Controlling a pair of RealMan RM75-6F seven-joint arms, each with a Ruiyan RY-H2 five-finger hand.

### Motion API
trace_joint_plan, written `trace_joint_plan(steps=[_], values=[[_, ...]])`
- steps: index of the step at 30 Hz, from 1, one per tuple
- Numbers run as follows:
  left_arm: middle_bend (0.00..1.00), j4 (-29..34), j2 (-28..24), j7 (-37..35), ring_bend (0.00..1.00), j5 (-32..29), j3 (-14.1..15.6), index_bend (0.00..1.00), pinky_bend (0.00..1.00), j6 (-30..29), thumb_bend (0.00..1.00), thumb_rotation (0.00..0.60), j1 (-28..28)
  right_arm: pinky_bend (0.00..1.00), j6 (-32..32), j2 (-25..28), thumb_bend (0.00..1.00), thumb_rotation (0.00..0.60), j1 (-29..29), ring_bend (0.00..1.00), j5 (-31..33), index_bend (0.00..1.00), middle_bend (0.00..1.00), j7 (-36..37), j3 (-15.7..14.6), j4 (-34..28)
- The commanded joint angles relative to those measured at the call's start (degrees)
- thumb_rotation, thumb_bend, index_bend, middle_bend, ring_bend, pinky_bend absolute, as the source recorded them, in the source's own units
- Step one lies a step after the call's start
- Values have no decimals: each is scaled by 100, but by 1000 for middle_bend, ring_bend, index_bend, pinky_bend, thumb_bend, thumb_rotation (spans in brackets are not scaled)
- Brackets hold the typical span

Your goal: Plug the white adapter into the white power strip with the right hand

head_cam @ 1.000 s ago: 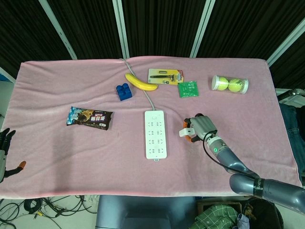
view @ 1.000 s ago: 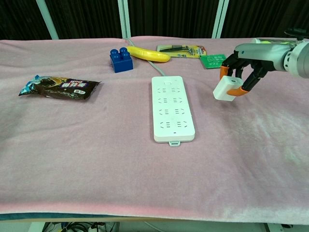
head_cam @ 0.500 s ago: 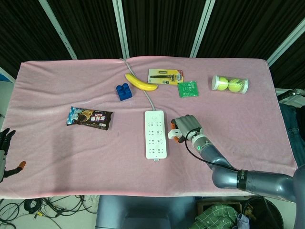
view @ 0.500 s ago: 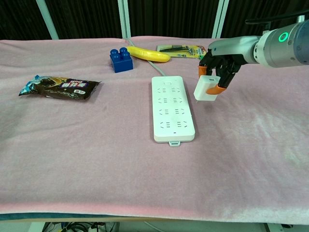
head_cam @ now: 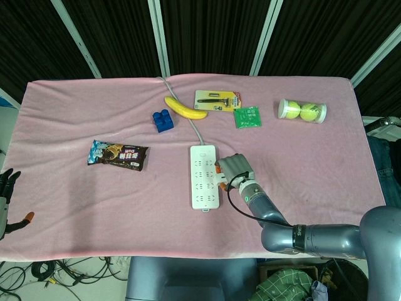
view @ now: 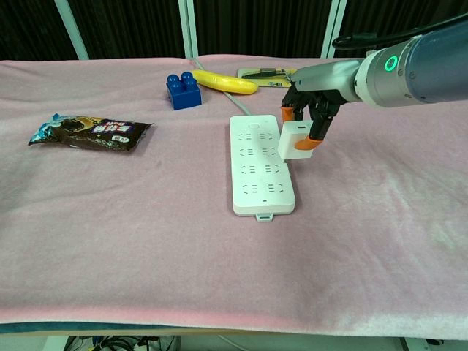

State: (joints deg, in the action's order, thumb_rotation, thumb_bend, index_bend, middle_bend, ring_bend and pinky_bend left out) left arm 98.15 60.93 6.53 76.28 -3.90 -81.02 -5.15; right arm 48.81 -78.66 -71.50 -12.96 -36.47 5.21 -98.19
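The white power strip (head_cam: pixel 205 177) (view: pixel 257 163) lies flat in the middle of the pink cloth, its cord running to the far edge. My right hand (head_cam: pixel 234 168) (view: pixel 311 110) holds the white adapter (view: pixel 292 141) from above, hanging just over the strip's right edge; in the head view the fingers hide most of the adapter (head_cam: pixel 218 170). Whether the adapter touches the strip I cannot tell. My left hand (head_cam: pixel 7 200) shows only at the lower left corner of the head view, off the table, fingers apart and holding nothing.
A snack bag (head_cam: pixel 118 154) lies at the left. Behind the strip are a blue brick (head_cam: pixel 162 120), a banana (head_cam: pixel 184 108), a packaged tool (head_cam: pixel 217 99) and a green packet (head_cam: pixel 247 117). A tube of tennis balls (head_cam: pixel 302 111) sits at the far right.
My right hand has carried the adapter leftward, from the open cloth to the right of the strip to just above the strip's right edge. The left hand has not moved.
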Motion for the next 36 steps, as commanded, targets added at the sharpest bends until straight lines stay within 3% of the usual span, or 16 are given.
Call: trace_joint_plan(steps=[1,16,36], values=[[0,-3,-7,-16,0,-4,-2,9,0,8,228,600,-2,297,30,-20,349,600,-115,539,198,678,583,-91,6,-29],[0,6,-30,-50,0,-9,0,9,0,42,227,600,-15,318,173,-106,353,600,-600,554,1470,689,594,-447,91,-18],[0,8,-42,-52,0,-24,3,9,0,57,228,600,-20,331,502,-322,353,600,-867,564,2081,701,600,-822,220,-1]])
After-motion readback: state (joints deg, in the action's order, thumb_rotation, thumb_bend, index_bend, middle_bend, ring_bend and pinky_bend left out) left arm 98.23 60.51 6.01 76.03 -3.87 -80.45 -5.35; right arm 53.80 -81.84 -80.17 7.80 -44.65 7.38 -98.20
